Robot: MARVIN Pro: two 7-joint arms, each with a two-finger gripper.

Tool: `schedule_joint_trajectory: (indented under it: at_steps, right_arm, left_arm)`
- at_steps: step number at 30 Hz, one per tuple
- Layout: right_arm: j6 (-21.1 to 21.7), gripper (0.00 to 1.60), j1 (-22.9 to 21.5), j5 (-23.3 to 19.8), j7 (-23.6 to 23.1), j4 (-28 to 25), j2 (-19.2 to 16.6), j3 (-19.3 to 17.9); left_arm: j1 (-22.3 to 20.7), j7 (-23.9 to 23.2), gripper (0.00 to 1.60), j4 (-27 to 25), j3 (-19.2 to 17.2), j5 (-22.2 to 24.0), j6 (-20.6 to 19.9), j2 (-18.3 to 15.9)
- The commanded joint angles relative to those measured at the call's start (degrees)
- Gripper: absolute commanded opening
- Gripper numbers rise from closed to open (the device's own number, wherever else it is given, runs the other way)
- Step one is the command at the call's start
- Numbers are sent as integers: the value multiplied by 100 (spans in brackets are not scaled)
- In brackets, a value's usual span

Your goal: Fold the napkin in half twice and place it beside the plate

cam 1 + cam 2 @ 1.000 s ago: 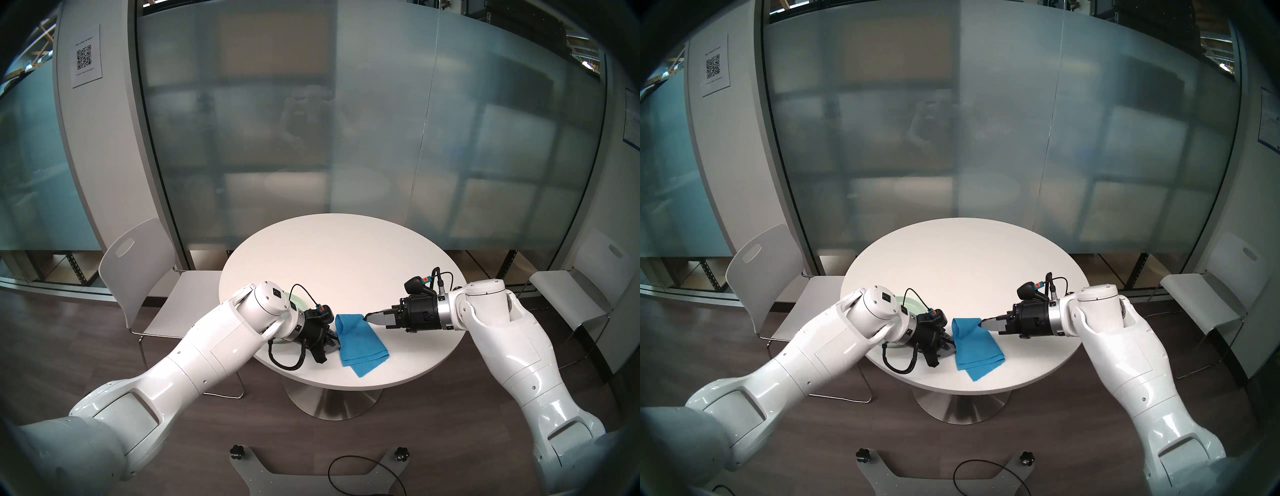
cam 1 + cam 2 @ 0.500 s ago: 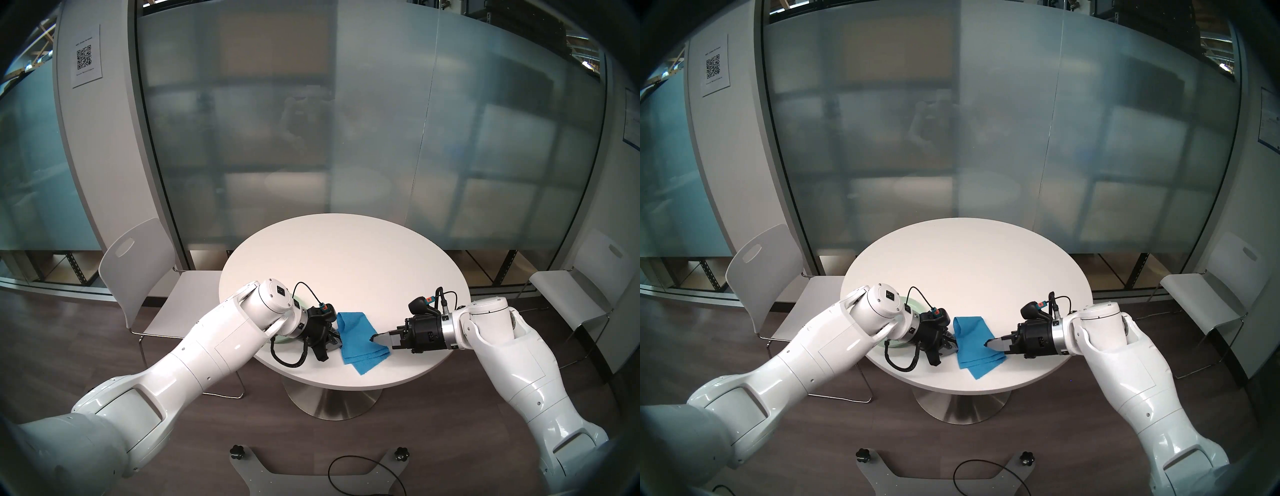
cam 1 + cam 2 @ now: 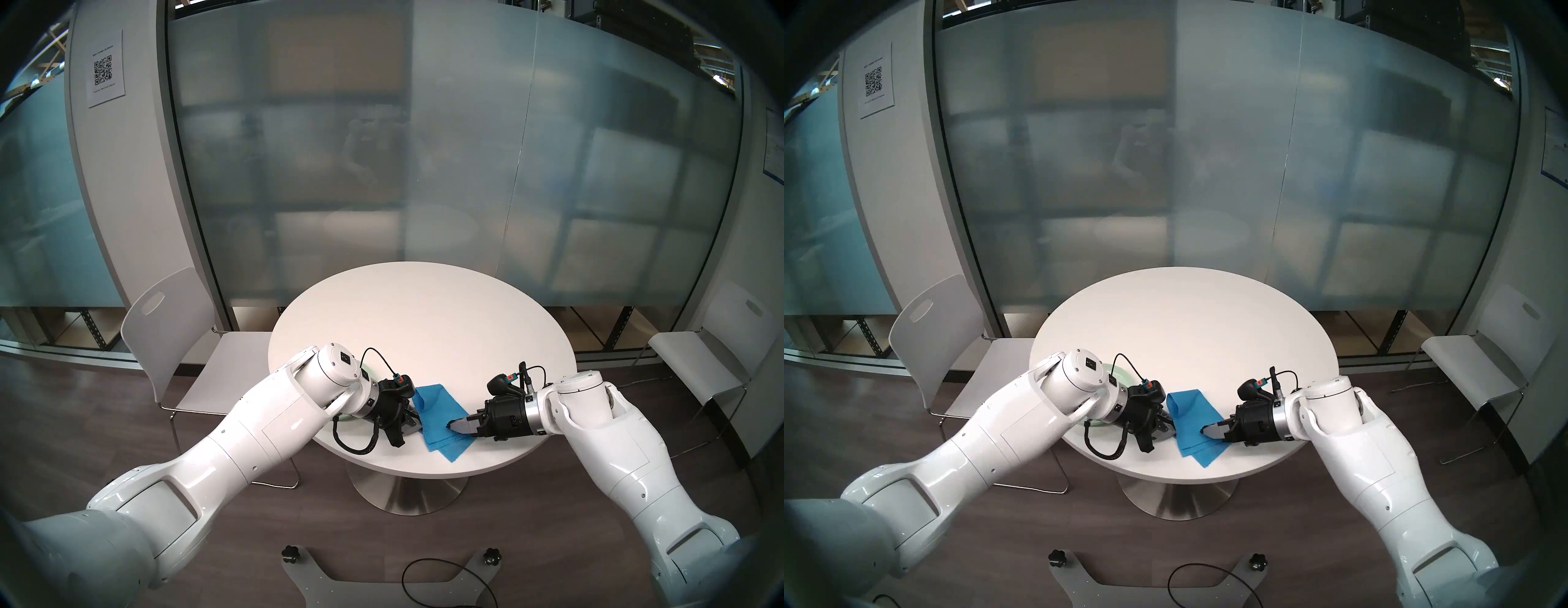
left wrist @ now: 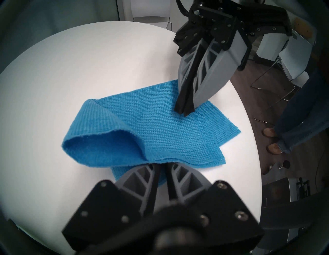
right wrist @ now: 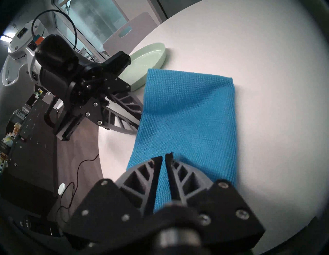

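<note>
Blue napkin (image 4: 160,124) folded, perhaps doubled

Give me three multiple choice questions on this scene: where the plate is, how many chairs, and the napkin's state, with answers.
1. Where is the round pale mint-green plate relative to the bright blue cloth napkin? A: on the robot's left of it. B: on its right. C: on top.
2. How many white chairs flank the round white table? A: one. B: two. C: four.
3. The napkin is: A: spread single-layer. B: folded in layers. C: hanging off the table.
Answers: A, it lies by the left gripper; B, one each side; B, stacked edges show.
</note>
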State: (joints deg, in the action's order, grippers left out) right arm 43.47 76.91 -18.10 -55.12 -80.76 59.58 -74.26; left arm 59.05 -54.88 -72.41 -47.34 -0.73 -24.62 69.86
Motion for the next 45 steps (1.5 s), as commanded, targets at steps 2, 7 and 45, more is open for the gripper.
schedule_joint_trajectory:
  at_steps: [2,7,45]
  right_arm:
    - [-85,56,-341,163,45,-113,116,183]
    - [-40,56,-336,238,35,-143,96,260]
    - [252,55,-83,584,-229,-472,-383,254]
  left_arm:
    - [50,40,57,-247,-86,41,-2,-72]
    - [81,65,57,-301,-98,49,-17,-101]
    - [-23,16,56,-149,-43,48,92,-75]
